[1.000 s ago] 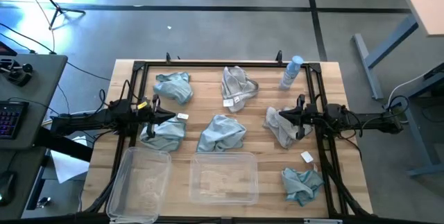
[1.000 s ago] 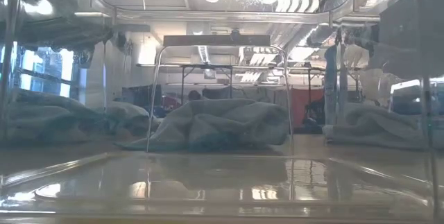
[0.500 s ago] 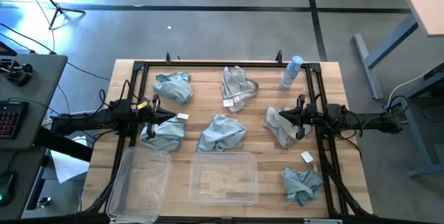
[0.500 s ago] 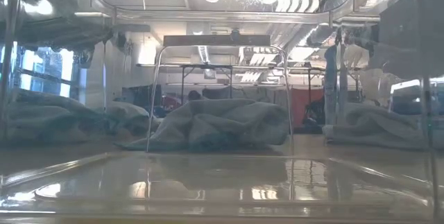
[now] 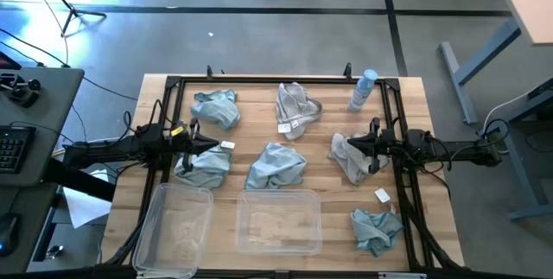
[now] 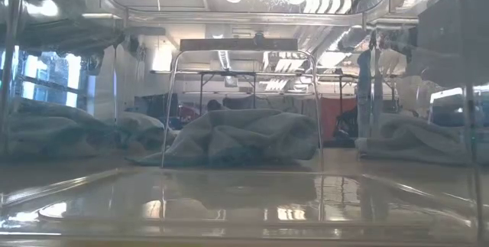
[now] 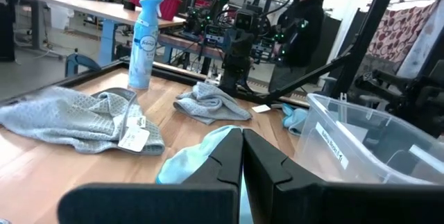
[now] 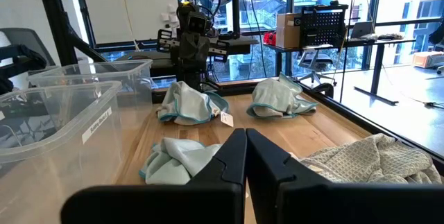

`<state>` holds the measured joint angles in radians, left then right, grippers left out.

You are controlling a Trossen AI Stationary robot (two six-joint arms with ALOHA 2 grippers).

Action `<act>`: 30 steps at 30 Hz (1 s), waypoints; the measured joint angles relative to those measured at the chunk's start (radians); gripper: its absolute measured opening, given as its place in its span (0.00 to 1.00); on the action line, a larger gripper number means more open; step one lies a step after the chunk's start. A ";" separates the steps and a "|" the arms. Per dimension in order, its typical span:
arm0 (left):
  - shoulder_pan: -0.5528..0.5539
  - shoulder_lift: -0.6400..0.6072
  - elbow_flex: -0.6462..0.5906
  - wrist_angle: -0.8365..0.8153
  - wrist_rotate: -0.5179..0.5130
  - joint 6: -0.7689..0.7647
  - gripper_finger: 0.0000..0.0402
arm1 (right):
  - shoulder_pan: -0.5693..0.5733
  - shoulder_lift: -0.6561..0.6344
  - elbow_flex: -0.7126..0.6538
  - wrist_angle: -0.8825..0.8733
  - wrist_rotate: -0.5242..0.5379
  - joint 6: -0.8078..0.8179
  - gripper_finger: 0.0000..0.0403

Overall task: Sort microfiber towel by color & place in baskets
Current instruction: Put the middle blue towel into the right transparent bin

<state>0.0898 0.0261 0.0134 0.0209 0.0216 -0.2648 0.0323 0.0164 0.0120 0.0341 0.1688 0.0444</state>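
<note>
Several small towels lie crumpled on the wooden table. Teal ones lie at the far left (image 5: 216, 106), the left (image 5: 203, 167), the centre (image 5: 276, 165) and the near right (image 5: 376, 230). Grey-beige ones lie at the far centre (image 5: 296, 106) and the right (image 5: 350, 158). Two clear tubs stand at the near edge, one narrower (image 5: 177, 227) and one wider (image 5: 278, 220). My left gripper (image 5: 210, 144) is shut and empty, above the left teal towel's far edge. My right gripper (image 5: 356, 147) is shut and empty, over the right grey towel. Their shut fingers show in the left wrist view (image 7: 241, 160) and the right wrist view (image 8: 245, 156).
A pale blue spray bottle (image 5: 363, 91) stands at the far right. A black frame (image 5: 276, 80) runs around the table's work area. A small white tag (image 5: 382, 195) lies near the right edge. A person stands beyond the table in the left wrist view (image 7: 305, 23).
</note>
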 joint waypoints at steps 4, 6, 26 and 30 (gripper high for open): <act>0.000 0.000 0.000 0.009 -0.025 -0.128 0.00 | 0.000 0.000 0.000 0.000 0.000 0.000 0.00; 0.000 0.000 0.000 0.007 -0.059 -0.147 0.00 | 0.000 0.000 0.000 0.000 0.000 0.000 0.00; 0.000 0.194 0.203 -0.047 -0.206 0.018 0.00 | 0.000 0.000 0.000 0.000 0.000 0.000 0.00; 0.000 0.358 0.337 -0.093 -0.239 0.058 0.00 | 0.000 0.000 0.000 0.000 0.000 0.000 0.00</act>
<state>0.0895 0.3841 0.3501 -0.0719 -0.2171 -0.2069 0.0325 0.0162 0.0120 0.0341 0.1688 0.0444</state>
